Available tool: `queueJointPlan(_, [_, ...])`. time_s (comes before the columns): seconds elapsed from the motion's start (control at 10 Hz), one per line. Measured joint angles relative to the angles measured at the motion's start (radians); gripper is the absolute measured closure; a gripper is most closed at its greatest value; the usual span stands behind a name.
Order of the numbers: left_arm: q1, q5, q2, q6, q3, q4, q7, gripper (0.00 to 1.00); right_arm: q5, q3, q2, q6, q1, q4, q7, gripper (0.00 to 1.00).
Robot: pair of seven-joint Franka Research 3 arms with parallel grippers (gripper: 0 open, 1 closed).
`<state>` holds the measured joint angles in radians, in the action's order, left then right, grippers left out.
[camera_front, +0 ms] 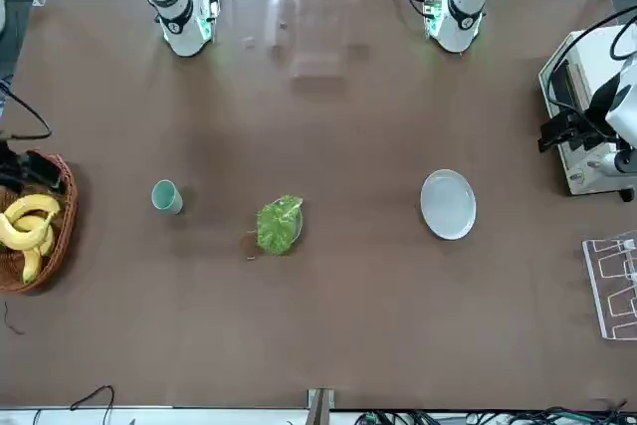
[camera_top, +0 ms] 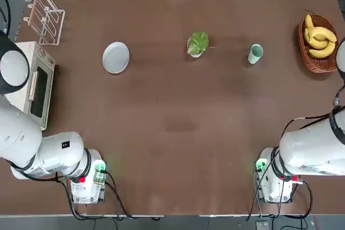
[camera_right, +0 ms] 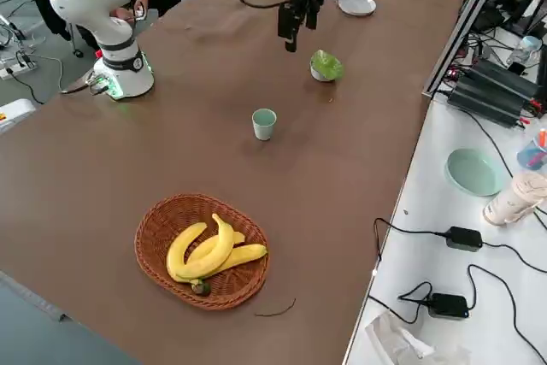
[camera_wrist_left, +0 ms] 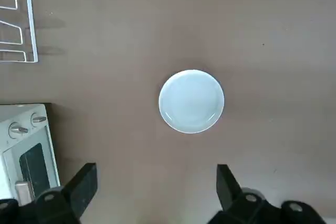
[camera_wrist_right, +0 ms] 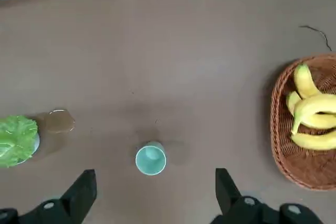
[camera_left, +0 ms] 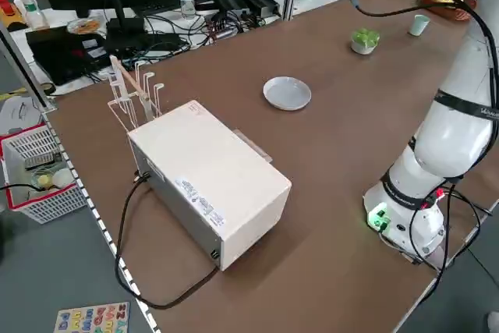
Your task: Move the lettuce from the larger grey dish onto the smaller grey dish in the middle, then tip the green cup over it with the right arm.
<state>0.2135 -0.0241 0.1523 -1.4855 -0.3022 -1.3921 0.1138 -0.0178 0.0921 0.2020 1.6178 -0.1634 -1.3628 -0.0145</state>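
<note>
Right gripper: fingers spread, nothing held, high above upright green cup; lettuce heaped in smaller grey dish mid-table, beside cup. Left gripper: fingers spread, nothing held, poised over bare larger grey dish. Outlying: banana basket at right table edge, white oven at left.

Light green lettuce, mint-green cup, pale grey plate, yellow bananas, brown table.
</note>
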Motion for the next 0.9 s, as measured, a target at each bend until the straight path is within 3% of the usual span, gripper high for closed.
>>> queueJointPlan(0.3, [-0.004, 0.0, 0.0, 0.0, -0.001, 0.0, 0.0, 0.0, 0.0, -0.009, 0.002, -0.11, -0.002, 0.037, -0.013, 0.0])
queueJointPlan(0.9, [0.002, 0.0, -0.001, -0.051, 0.001, 0.01, -0.015, 0.0, -0.001, -0.01, 0.008, -0.133, -0.003, 0.043, -0.013, 0.0])
